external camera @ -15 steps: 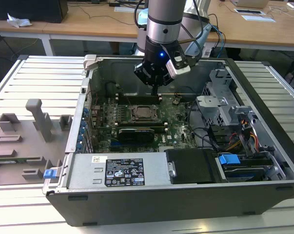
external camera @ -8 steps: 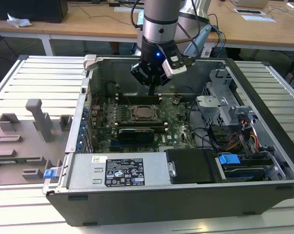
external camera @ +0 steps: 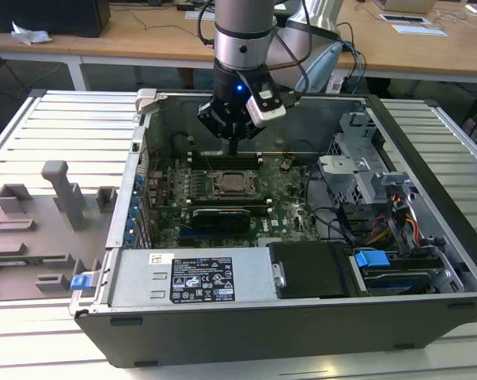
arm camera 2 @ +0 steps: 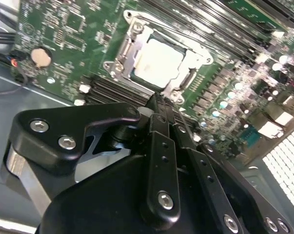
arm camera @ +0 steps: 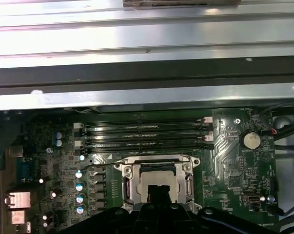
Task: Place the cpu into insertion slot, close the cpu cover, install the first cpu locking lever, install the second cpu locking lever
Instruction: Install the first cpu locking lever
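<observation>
While the arm reaches down into the open computer case point(external camera: 428, 237), its gripper point(external camera: 232, 148) hangs just above the green motherboard point(external camera: 293, 202), over the memory slots point(external camera: 222, 157) beside the socket. Seen in both wrist views, the gripper's black fingers point(arm camera 2: 162, 114) are drawn together to a narrow tip with nothing held between them. The cpu point(arm camera 2: 159, 62), a pale silver-grey square, lies seated in the insertion slot point(arm camera 2: 188, 80); the first wrist view shows it point(arm camera: 159, 181) partly hidden behind the fingertips point(arm camera: 159, 192). The cpu cover point(arm camera 2: 132, 41), a thin silver frame with a cut-out centre, lies flat around the chip, its rim bordering all visible sides. Whether the locking levers along the socket's edges are latched cannot be told. Within the exterior view, the socket point(external camera: 232, 184) sits near the board's middle, a black graphics card point(external camera: 221, 218) nearer the camera, and a grey parts tray point(external camera: 44, 229) rests outside the case at the exterior view's left.
</observation>
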`<act>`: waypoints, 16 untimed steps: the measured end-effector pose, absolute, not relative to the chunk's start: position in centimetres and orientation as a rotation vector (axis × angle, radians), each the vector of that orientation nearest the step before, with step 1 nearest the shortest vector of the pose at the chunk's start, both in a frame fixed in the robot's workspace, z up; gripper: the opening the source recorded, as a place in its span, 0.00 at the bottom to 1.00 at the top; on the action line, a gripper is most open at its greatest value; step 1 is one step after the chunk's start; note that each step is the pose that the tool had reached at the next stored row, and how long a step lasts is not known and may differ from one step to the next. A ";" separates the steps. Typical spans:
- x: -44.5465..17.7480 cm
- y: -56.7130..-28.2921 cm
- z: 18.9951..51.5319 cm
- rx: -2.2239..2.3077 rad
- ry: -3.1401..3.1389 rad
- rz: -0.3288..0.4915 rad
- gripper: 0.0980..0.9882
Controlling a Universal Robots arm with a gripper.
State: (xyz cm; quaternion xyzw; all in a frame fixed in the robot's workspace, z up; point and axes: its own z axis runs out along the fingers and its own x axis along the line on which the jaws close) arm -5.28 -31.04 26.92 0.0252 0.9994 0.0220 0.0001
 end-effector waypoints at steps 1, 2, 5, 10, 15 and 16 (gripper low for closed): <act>-5.5 -31.0 26.9 0.079 3.139 0.069 0.01; -5.7 -31.0 26.9 0.079 3.139 0.069 0.01; -6.9 -31.0 26.9 0.080 3.139 0.069 0.01; -8.1 -31.0 26.9 0.079 3.138 0.070 0.01; -8.4 -31.0 26.6 0.079 3.138 0.069 0.01; -8.4 -31.0 26.5 0.079 3.138 0.069 0.01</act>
